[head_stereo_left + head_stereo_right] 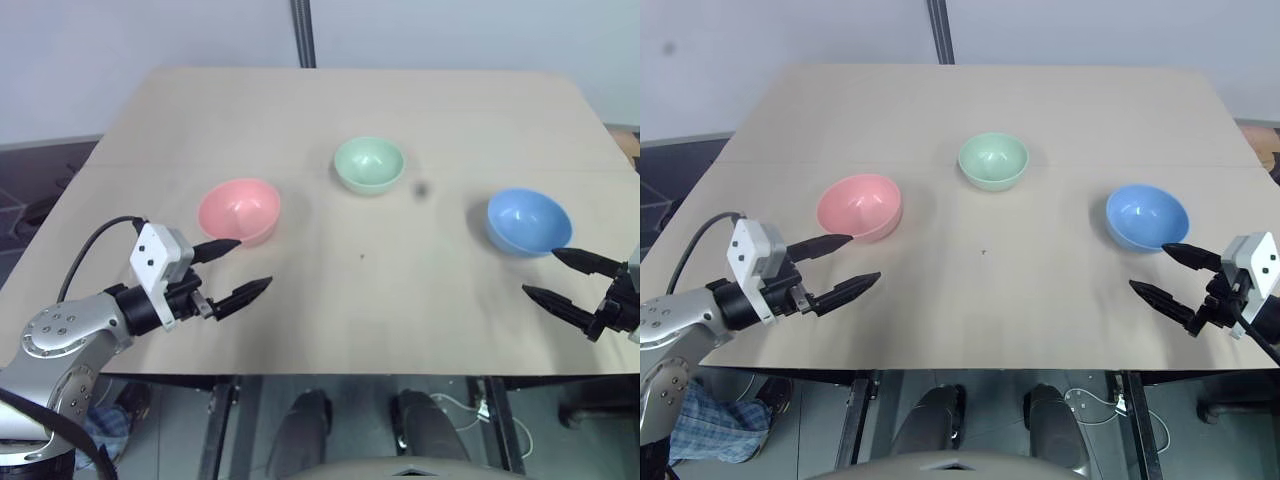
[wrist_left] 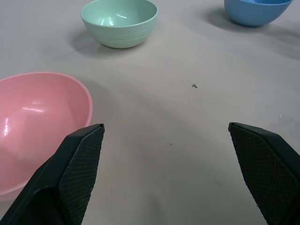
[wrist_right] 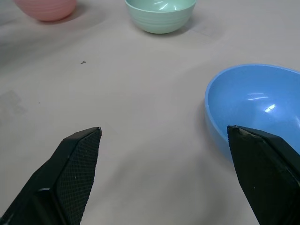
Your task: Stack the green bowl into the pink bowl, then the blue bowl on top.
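Note:
Three small bowls stand apart on the beige table [image 1: 350, 100]. The pale green bowl [image 1: 369, 164] is at the middle back, the pink bowl [image 1: 239, 211] to its left and nearer, the blue bowl [image 1: 528, 221] on the right. My left gripper [image 1: 243, 268] hovers open just in front of the pink bowl, its far fingertip near the rim, nothing held. My right gripper [image 1: 557, 275] is open and empty just in front of the blue bowl. In the left wrist view the pink bowl [image 2: 37, 122] lies beside one finger; in the right wrist view the blue bowl [image 3: 255, 105] lies beside one finger.
A dark vertical pole [image 1: 304, 32] rises behind the table's far edge. A tiny dark speck [image 1: 362, 257] lies on the tabletop between the bowls. The table's front edge [image 1: 350, 374] runs just below both grippers.

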Available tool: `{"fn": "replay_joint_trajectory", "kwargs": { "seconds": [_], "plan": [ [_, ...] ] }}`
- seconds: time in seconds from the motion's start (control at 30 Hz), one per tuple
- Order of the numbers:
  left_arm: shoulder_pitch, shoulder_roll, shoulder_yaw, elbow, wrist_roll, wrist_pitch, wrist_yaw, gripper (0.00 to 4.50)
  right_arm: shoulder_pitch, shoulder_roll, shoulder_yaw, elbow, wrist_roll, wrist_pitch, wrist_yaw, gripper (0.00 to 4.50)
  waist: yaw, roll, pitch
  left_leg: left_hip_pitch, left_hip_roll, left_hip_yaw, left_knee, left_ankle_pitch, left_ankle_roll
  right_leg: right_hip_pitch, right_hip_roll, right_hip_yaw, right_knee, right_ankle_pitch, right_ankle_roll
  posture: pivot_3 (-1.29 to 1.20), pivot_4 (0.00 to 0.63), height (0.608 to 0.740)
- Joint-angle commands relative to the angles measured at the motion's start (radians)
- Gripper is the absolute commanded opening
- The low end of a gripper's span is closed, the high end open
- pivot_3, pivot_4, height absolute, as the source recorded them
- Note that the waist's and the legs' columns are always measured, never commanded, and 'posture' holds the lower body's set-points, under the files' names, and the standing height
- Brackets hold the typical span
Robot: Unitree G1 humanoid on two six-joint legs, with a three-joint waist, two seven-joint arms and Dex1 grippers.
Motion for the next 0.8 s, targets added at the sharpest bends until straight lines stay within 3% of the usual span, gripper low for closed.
{"fn": "replay_joint_trajectory", "kwargs": {
  "seconds": [0.03,0.8],
  "plan": [
    [0.005,0.013,0.011,-0.013,0.003,-0.015,0.005,4.48,-0.007,-0.019,-0.019,-0.028,0.03,-0.001,-0.003,4.5,0.0,0.0,0.0,0.0,0.0,0.0,0.0,0.0,0.0,0.0,0.0,0.0,0.0,0.0,0.0,0.0,0.15,0.74],
    [-0.015,0.027,-0.032,-0.006,0.045,-0.031,0.029,4.48,-0.036,-0.011,0.028,-0.069,0.058,0.004,-0.044,4.5,0.0,0.0,0.0,0.0,0.0,0.0,-0.001,0.0,0.0,0.0,0.0,0.0,-0.001,0.0,0.0,0.0,0.15,0.74]
  ]
}}
